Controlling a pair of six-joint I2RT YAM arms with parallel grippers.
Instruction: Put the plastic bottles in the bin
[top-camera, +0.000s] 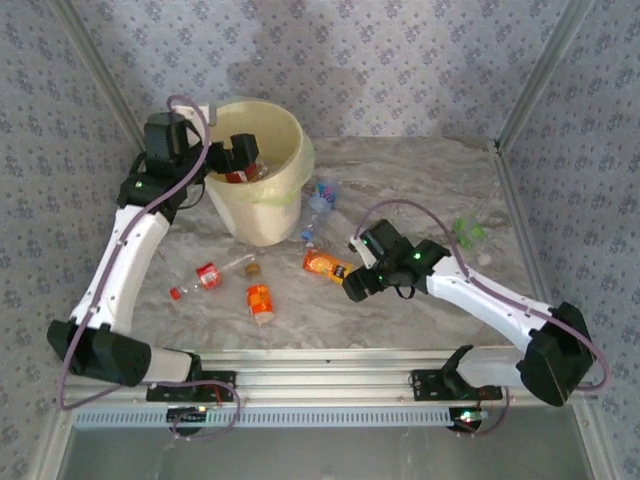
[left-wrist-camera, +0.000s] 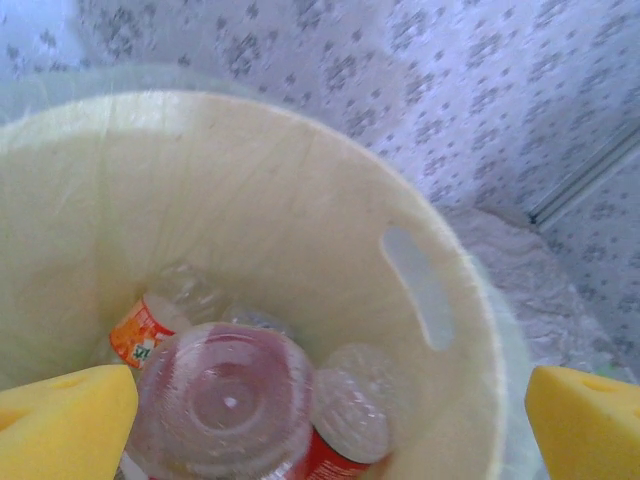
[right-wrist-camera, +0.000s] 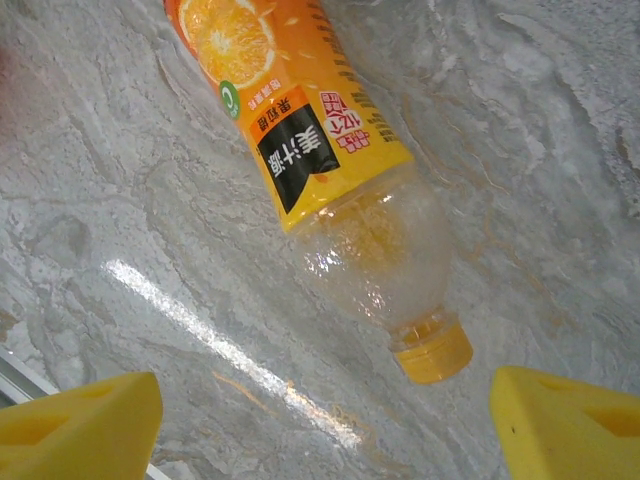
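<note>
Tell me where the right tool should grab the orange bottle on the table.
Grip the orange bottle by its labelled middle, from straight above, fingers across its width. It lies flat on the table; the body is straight-sided there, while the neck tapers toward the cap. The open right tool hangs nearer the cap end.

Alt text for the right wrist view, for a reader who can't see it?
An orange-label plastic bottle lies on its side on the marble table, its orange cap pointing toward the lower right. The right gripper hovers open above it, its yellow fingertips at the bottom corners.
</note>
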